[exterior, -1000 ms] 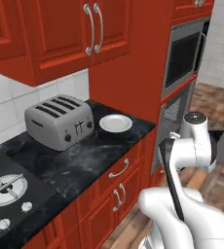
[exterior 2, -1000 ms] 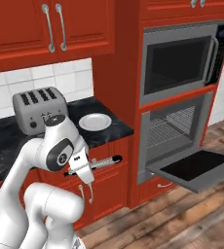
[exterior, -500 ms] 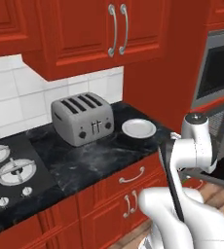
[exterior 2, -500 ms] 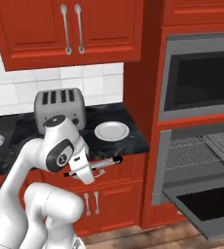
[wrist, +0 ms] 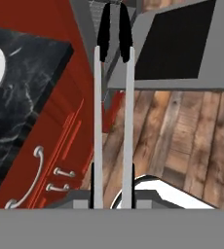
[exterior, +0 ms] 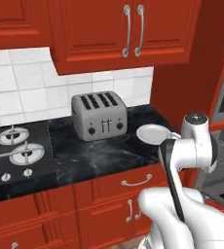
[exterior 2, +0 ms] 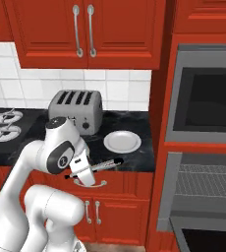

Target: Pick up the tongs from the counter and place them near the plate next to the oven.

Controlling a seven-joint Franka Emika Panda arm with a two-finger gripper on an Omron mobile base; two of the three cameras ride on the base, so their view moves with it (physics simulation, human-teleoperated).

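Note:
My gripper [exterior 2: 80, 171] is shut on the tongs [exterior 2: 107, 163], which stick out level to the right in front of the red drawers, just below the counter [exterior 2: 140, 153] edge. In the hand view the tongs [wrist: 98, 121] run up from my gripper [wrist: 113, 187] as two thin grey arms with black tips, over the wooden floor. The plate [exterior 2: 122, 141] lies on the counter near its right end, beside the oven [exterior 2: 208, 106] column, slightly above and behind the tongs. From the left base view the plate [exterior: 153, 133] sits right of the toaster on the counter [exterior: 99, 156].
A silver four-slot toaster [exterior 2: 75, 110] stands behind and left of the plate. The gas hob [exterior: 16, 155] takes up the counter's left part. The lower oven door [wrist: 177, 44] hangs open over the floor, with racks [exterior 2: 203, 189] showing. Red wall cabinets [exterior: 128, 34] hang above.
The whole picture has shifted: the base has moved, so toaster, plate and hob now sit further right. The tongs stay held in the shut gripper as before.

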